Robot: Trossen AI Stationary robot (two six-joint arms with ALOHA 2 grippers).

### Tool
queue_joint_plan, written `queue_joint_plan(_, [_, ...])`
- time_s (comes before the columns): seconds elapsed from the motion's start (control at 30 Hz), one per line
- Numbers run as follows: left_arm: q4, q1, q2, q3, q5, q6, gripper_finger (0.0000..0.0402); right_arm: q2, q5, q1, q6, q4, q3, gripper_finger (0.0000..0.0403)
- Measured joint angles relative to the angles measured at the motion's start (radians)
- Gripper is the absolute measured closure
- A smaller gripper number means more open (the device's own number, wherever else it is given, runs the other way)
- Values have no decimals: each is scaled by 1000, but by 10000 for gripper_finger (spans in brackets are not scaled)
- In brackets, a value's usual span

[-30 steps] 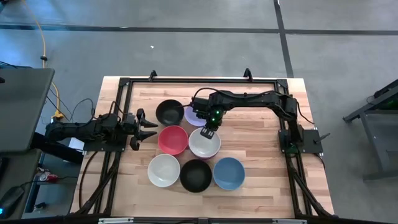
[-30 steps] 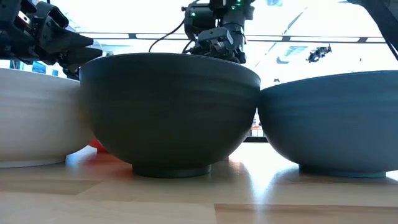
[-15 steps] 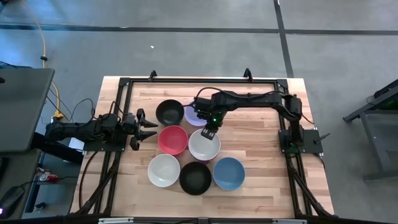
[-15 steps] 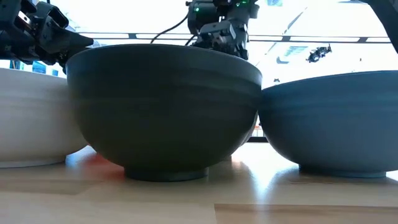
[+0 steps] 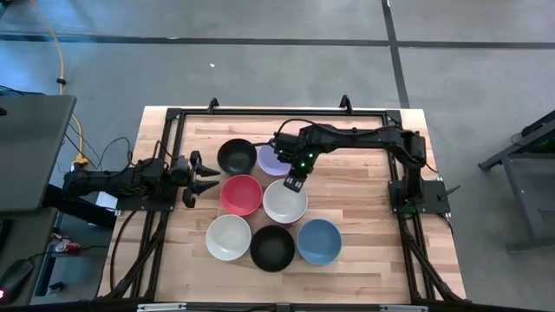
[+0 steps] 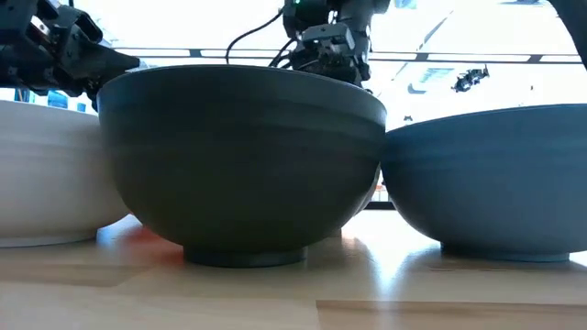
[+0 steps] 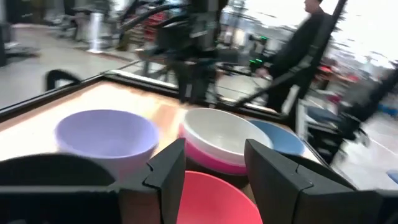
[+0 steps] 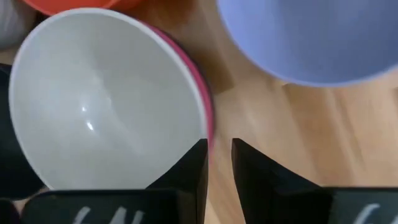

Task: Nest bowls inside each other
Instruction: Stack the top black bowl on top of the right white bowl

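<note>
A white bowl (image 8: 99, 99) sits nested inside a magenta bowl (image 8: 204, 106) at the table's middle (image 5: 284, 201). My right gripper (image 8: 217, 155) hangs open just above this pair's far right rim (image 5: 295, 180), pointing steeply down; its fingers touch nothing. Around the pair stand a lavender bowl (image 5: 270, 159), a black bowl (image 5: 236, 157), a red bowl (image 5: 241, 194), a white bowl (image 5: 229, 237), another black bowl (image 5: 272, 247) and a blue bowl (image 5: 319, 241), each on its foot. My left gripper (image 5: 206, 178) waits open at the table's left, pointing level at the bowls.
A black frame (image 5: 260, 111) runs round the table's edges. Bare wood (image 5: 364, 199) lies right of the bowls, under my right arm. Past the table's right edge a person (image 7: 311, 50) stands among equipment.
My right gripper has risen from the white bowl's rim and drawn a little toward the far edge. The near black bowl has slid slightly toward the table's left and near edge; in the low view it now hides more of the white bowl beside it.
</note>
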Motion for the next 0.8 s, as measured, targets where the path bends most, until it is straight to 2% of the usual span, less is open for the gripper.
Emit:
queue_joint_plan(0.1, [15,4,25,0,-96,-42,249,-40,41,-12,-43,-2,0,338])
queue_joint_plan(0.33, [25,53,146,11,-371,-168,249,-170,47,-22,-175,74,0,338])
queue_joint_plan(0.53, [-86,155,264,98,-339,-257,249,-307,46,-28,-335,150,0,338])
queue_joint_plan(0.8, [-284,297,494,301,-270,-351,249,-461,45,-33,-446,205,0,338])
